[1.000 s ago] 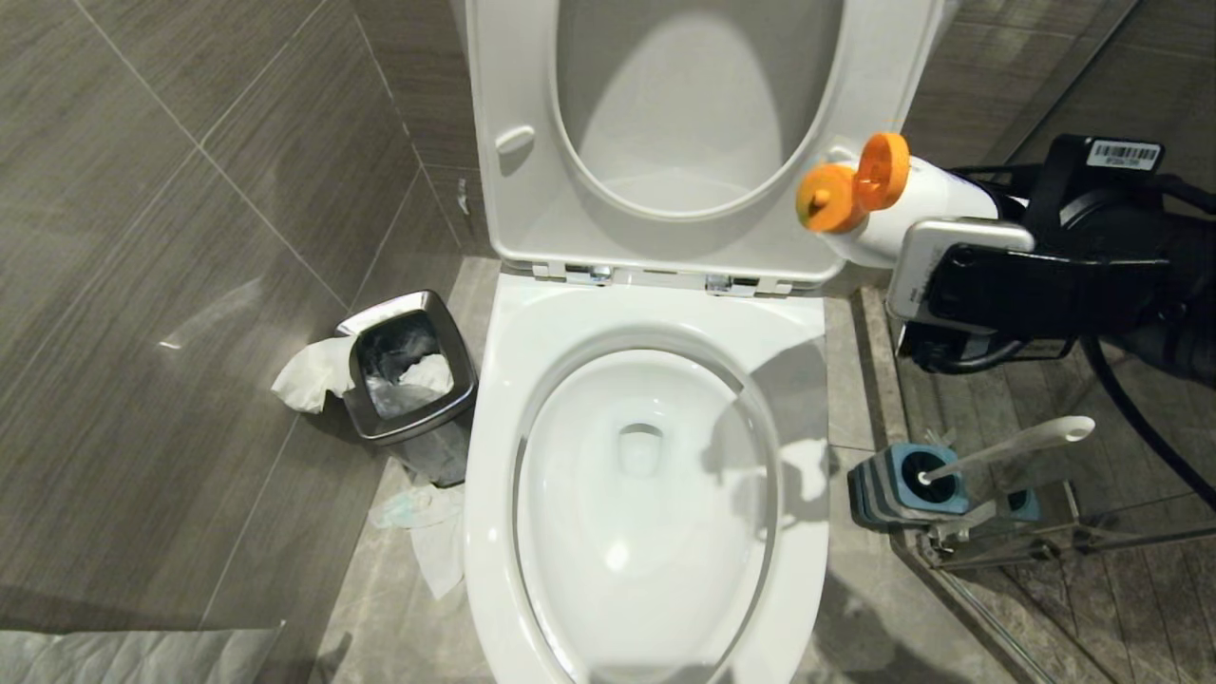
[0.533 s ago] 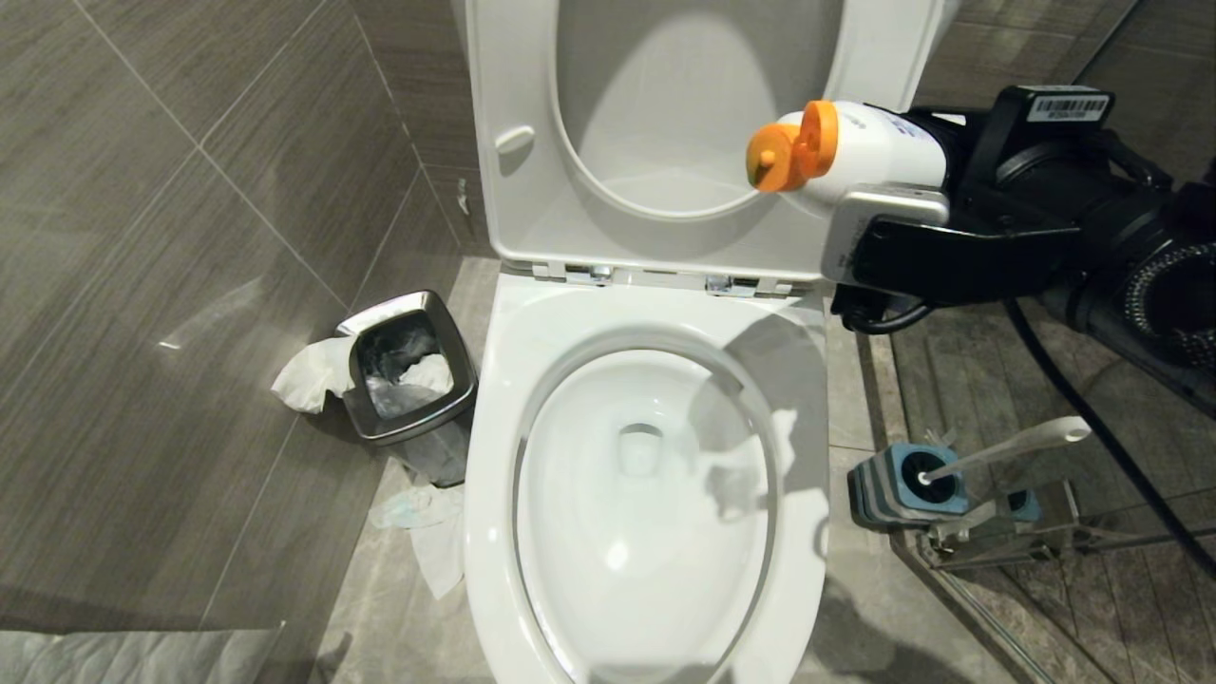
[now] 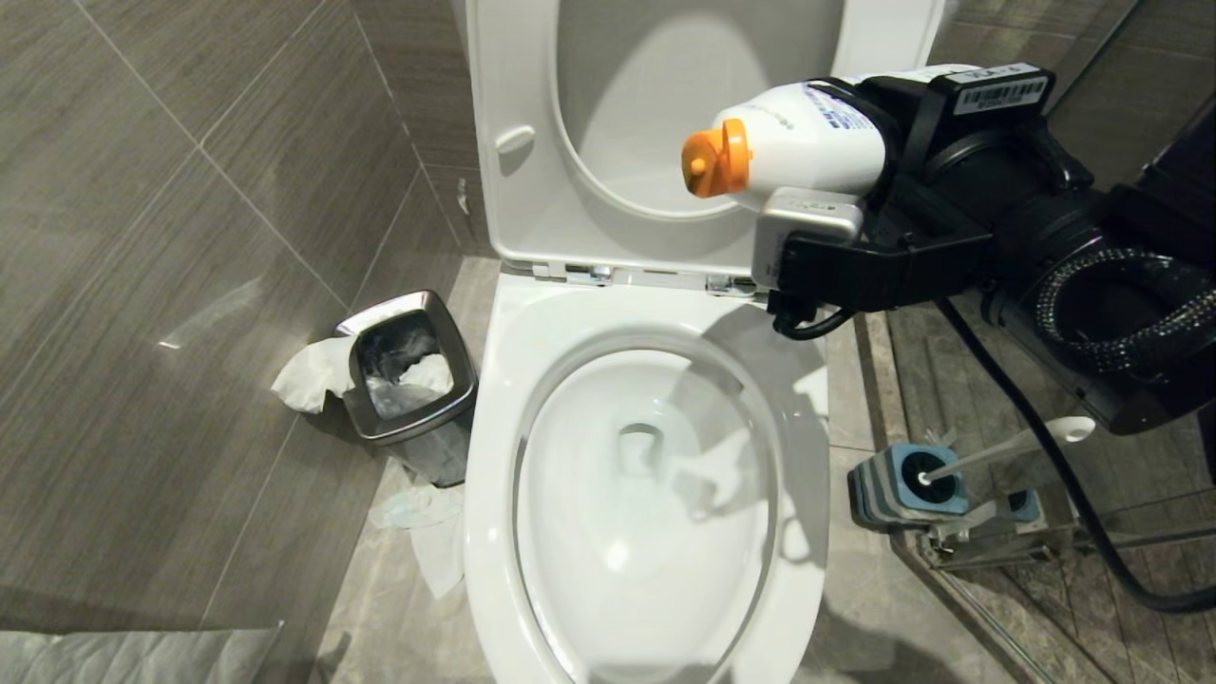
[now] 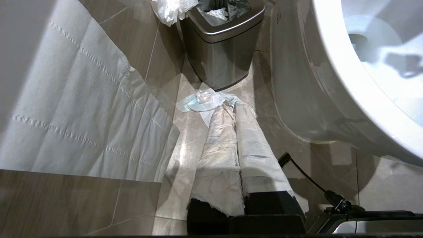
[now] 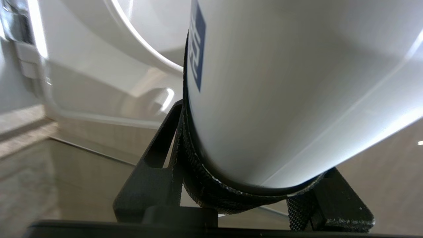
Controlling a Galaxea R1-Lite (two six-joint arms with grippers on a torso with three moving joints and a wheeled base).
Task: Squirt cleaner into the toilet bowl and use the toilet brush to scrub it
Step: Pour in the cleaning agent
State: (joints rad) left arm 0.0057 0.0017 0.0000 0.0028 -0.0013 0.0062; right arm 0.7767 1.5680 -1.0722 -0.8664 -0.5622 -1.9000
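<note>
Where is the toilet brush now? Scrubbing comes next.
In the head view, the toilet brush stands in its blue-topped holder on the floor at the robot's right, beside the toilet bowl.

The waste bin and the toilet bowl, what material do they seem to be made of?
The waste bin looks like brushed steel: grey metallic sheen, soft reflections. The toilet bowl looks like glazed white ceramic: smooth, glossy, with sharp highlights.

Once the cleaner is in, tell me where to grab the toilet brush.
Take the toilet brush by its slim white handle just below the rounded flat end, coming from above on the robot's right. It leans that way out of its blue-topped holder, bristle head sunk inside.
</note>
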